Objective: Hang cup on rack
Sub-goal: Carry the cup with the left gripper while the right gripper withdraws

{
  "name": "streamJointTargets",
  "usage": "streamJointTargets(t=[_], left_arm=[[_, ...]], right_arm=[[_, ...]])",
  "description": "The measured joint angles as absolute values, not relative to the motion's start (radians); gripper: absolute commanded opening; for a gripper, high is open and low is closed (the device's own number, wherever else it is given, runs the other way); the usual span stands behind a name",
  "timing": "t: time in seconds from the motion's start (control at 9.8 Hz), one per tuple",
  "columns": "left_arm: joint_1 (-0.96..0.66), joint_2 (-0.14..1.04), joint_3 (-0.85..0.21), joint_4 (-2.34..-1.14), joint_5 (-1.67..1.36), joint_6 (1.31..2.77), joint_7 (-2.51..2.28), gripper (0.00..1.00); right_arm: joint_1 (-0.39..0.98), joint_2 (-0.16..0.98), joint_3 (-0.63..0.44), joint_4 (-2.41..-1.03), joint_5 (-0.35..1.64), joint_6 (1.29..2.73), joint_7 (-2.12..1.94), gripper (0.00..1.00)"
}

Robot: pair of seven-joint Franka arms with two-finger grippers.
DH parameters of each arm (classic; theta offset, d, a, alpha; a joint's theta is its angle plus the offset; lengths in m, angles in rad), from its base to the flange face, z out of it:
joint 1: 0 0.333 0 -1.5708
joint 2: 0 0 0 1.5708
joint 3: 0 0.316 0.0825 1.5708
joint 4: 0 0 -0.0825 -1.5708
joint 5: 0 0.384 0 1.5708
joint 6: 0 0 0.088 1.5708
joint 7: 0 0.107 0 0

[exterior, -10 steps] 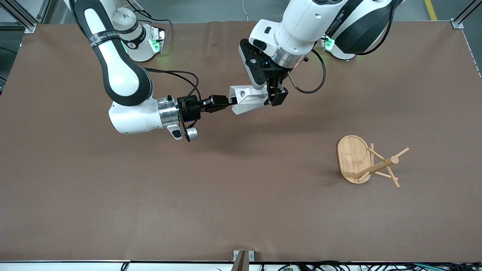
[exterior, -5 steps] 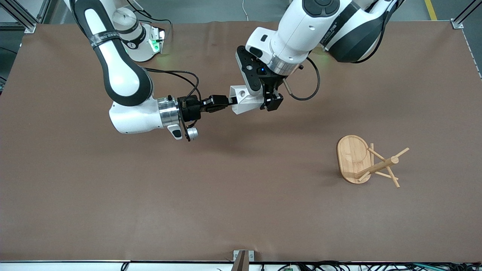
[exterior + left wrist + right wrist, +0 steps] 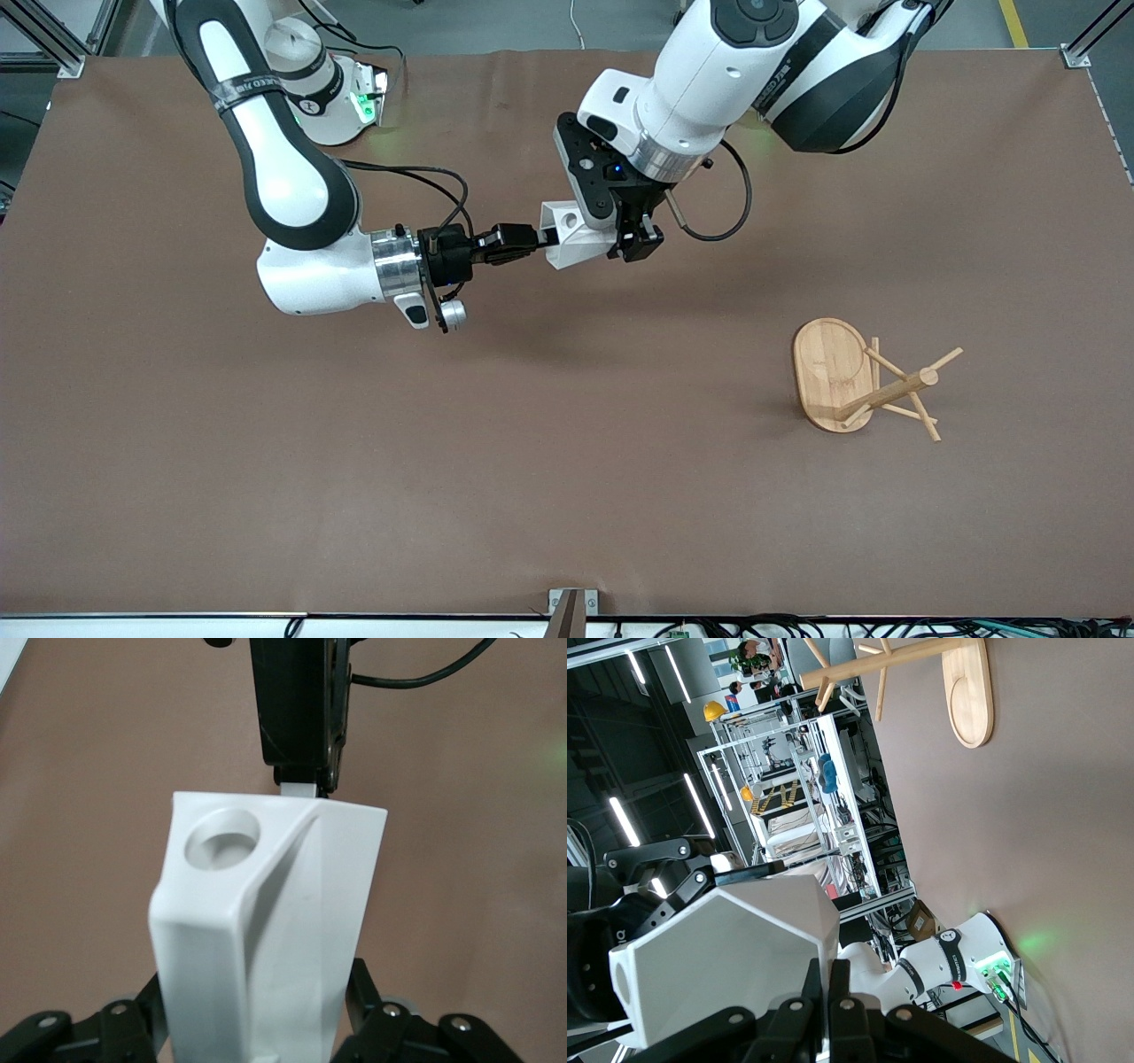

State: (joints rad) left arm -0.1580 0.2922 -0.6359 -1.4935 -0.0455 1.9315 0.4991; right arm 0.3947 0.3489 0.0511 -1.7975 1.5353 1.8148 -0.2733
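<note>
Cup [image 3: 574, 237] – matt white plastic, smooth; rack [image 3: 833, 372] – pale bamboo; table [image 3: 443, 461] – matt brown.

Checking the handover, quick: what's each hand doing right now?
Left hand: closing on the cup, in the air over the table.
Right hand: closed on the same cup's other end.

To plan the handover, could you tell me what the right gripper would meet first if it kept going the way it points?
The cup it already holds; just past that, likely the left gripper, closing on the same cup.
</note>
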Motion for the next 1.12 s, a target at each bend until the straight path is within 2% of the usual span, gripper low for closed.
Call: streamJointTargets(t=[0.1, 0.31, 0.51, 0.71, 1.12], left_arm=[[-0.158, 0.292, -0.636, -1.493, -0.045, 1.932, 0.499, 0.36], [-0.15, 0.292, -0.635, -1.49, -0.046, 1.93, 0.494, 0.36], [-0.136, 0.29, -0.63, -1.486, -0.043, 1.913, 0.443, 0.36], [-0.098, 0.278, -0.629, -1.478, -0.002, 1.865, 0.318, 0.36], [-0.057, 0.26, -0.626, -1.48, 0.1, 1.812, -0.138, 0.36]], right_arm=[[0.395, 0.349, 0.051, -1.797, 1.536, 1.815, -0.273, 0.99], [0.395, 0.348, 0.028, -1.796, 1.536, 1.771, -0.266, 1.0], [0.394, 0.342, -0.073, -1.787, 1.498, 1.634, -0.262, 1.0], [0.377, 0.306, -0.165, -1.777, 1.319, 1.567, -0.261, 1.0], [0.311, 0.186, -0.265, -1.768, 0.822, 1.569, -0.257, 1.0]])
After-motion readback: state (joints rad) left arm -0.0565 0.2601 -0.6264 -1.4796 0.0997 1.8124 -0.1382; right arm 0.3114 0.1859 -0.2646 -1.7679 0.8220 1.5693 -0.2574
